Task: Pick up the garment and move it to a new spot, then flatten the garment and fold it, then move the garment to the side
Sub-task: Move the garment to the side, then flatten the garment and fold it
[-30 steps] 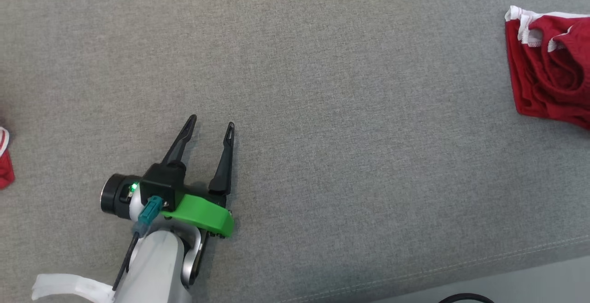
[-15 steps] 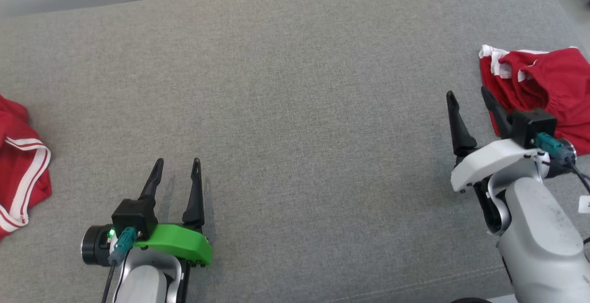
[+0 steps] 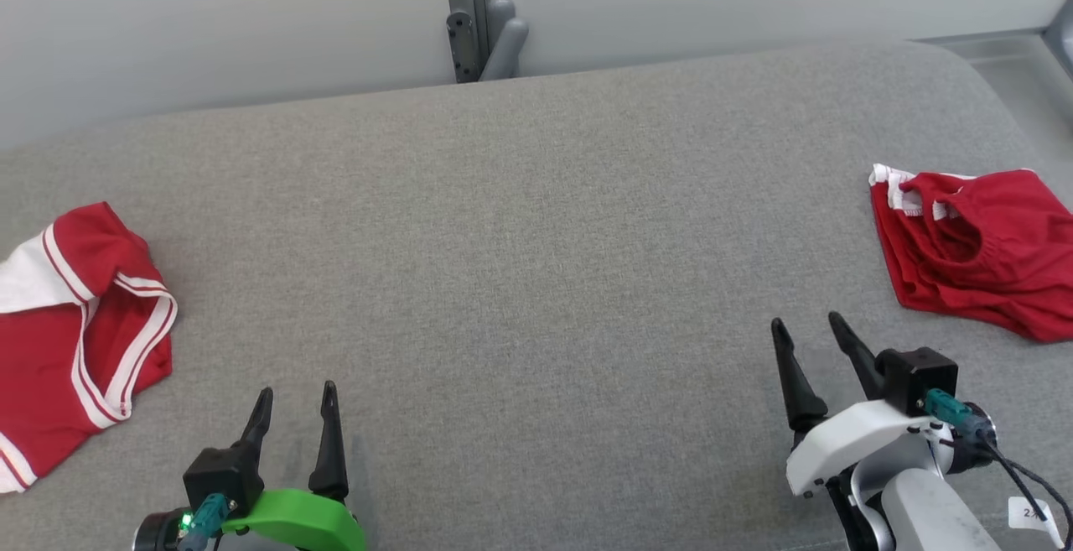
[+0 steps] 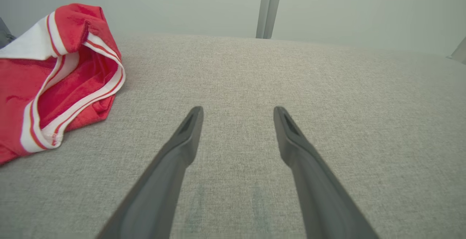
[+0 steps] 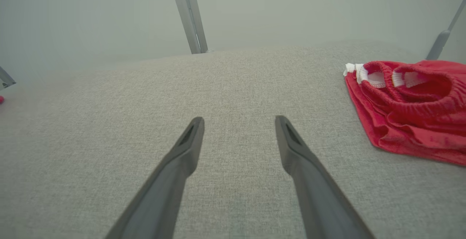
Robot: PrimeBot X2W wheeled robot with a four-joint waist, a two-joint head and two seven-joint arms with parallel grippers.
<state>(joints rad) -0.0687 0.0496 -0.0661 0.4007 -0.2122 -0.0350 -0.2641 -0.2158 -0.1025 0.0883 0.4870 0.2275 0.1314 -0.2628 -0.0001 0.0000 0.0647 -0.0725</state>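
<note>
In the left wrist view, striped garment near left fingers

1. From the head: looks down from high, wide over the grey cushion.
2. From the left wrist: looks low along it toward the wall; shares the striped garment with the head.
3. From the right wrist: likewise; shares the plain red garment with the head, the metal post with both.

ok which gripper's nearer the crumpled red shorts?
Right. The right gripper sits just short of the crumpled red shorts, not touching; left gripper is across the grey cushion, beside the striped red garment.
</note>
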